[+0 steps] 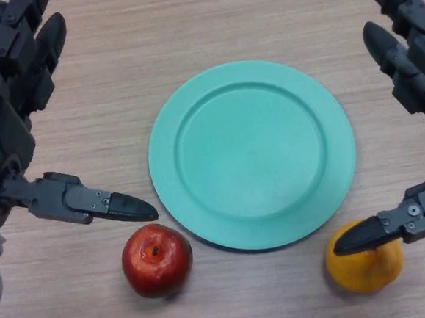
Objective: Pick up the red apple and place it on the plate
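Your round, glossy red apple sits on the wooden tabletop near its front edge, just off the front-left rim of the empty teal plate, while a yellow-orange fruit lies by the plate's front-right rim. Your left hand hovers above the apple with fingers spread and holding nothing, thumb just beside it; your right hand is equally open, thumb over the orange fruit. Expect a firm, fairly light but slick apple that may roll, so close around its widest middle.

Even, diffuse overhead light is falling on the counter. Soft short shadows are sitting under the near rim of the plate and beneath the red apple. A small highlight is glinting on the apple's skin; no harsh glare is showing elsewhere.
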